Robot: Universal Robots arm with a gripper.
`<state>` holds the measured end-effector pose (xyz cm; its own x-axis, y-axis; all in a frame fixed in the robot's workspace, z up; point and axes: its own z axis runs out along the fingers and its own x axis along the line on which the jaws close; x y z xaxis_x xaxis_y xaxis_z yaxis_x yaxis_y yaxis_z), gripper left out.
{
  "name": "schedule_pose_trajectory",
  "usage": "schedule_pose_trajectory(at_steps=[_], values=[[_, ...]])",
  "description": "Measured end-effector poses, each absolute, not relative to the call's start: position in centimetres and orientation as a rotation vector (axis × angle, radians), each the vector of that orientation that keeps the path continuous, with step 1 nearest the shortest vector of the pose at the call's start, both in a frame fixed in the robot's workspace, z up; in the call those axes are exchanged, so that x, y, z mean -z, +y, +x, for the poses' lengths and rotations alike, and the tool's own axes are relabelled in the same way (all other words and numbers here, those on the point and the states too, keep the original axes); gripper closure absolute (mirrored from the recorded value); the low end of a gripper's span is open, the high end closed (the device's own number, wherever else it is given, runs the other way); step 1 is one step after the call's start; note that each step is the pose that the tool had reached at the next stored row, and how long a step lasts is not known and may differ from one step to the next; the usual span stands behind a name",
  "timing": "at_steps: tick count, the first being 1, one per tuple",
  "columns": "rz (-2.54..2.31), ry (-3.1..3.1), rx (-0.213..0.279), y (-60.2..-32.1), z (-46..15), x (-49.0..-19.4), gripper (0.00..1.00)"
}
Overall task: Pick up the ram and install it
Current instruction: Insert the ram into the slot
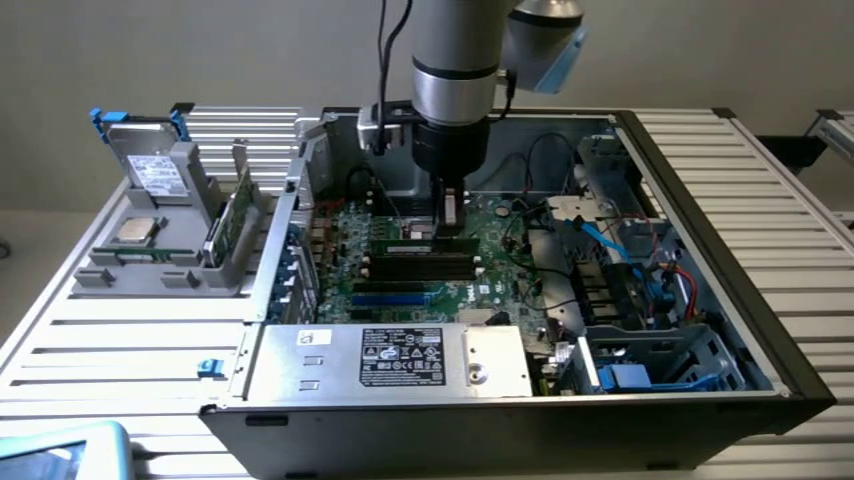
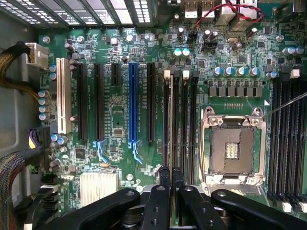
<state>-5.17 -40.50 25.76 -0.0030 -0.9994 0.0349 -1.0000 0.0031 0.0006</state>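
My gripper [image 1: 454, 228] is lowered into the open computer case, right over the memory slots of the large green motherboard [image 1: 400, 225]. The ram [image 1: 416, 243], a narrow green stick, lies lengthwise along the slots directly beneath the fingers. In the wrist view the black fingers [image 2: 164, 178] are pressed close together with the ram [image 2: 171, 125] seen edge-on between them, running along a black slot with pale end clips. The ram is held just above the slot; it is not yet seated. The gripper [image 2: 171, 173] is shut on the ram.
An empty processor socket [image 2: 233, 146] lies beside the memory slots. Case walls, cables [image 1: 601, 240] and a drive cage [image 1: 667, 360] crowd the exterior view's right. A grey fixture [image 1: 160, 270] outside the case holds a silver processor chip [image 1: 138, 230] and another green board [image 1: 230, 222].
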Motion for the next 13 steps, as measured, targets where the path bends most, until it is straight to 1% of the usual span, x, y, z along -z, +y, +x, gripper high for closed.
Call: schedule_pose_trajectory(at_steps=[9, 13], values=[[2.200, -2.207, -0.038, -40.52, -5.18, -25.15, 0.87], [2.204, -2.212, -0.048, -40.52, -5.35, -24.80, 0.87]])
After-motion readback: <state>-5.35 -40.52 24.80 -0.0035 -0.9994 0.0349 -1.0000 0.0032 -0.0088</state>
